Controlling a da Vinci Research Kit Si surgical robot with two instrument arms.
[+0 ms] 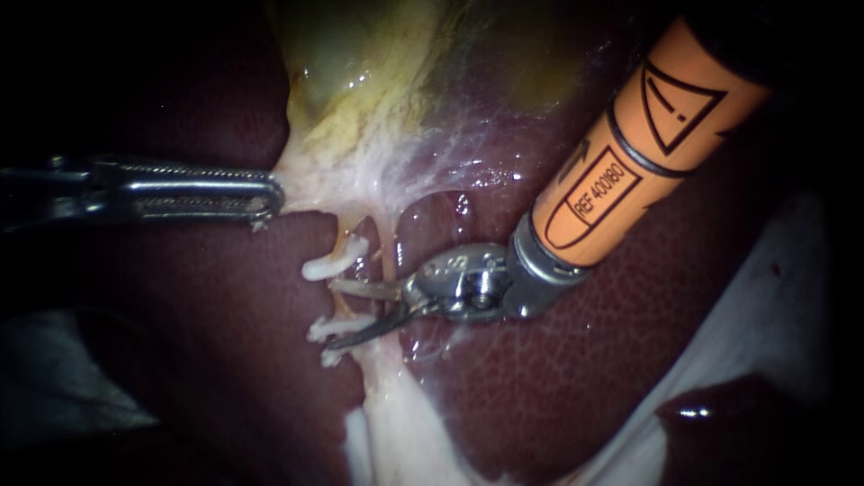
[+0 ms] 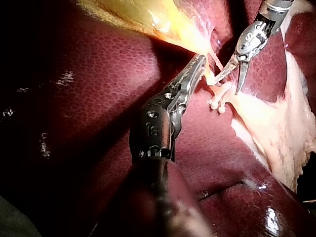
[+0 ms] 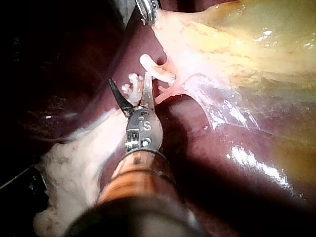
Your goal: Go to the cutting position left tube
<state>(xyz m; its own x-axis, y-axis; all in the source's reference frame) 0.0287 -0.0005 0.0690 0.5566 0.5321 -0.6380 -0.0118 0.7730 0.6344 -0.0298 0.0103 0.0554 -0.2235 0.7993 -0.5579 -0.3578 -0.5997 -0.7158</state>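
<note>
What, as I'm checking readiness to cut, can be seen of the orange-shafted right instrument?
The orange-shafted right instrument enters from upper right: orange sleeve with black marks, silver metal wrist, two thin blades. The blades stand open astride the pale tube beside white clips, above dark red liver; contact cannot be told.

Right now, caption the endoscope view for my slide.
Right instrument, blades open, flanks the clipped tube; left instrument shut on pale tissue beside the gallbladder.
</note>
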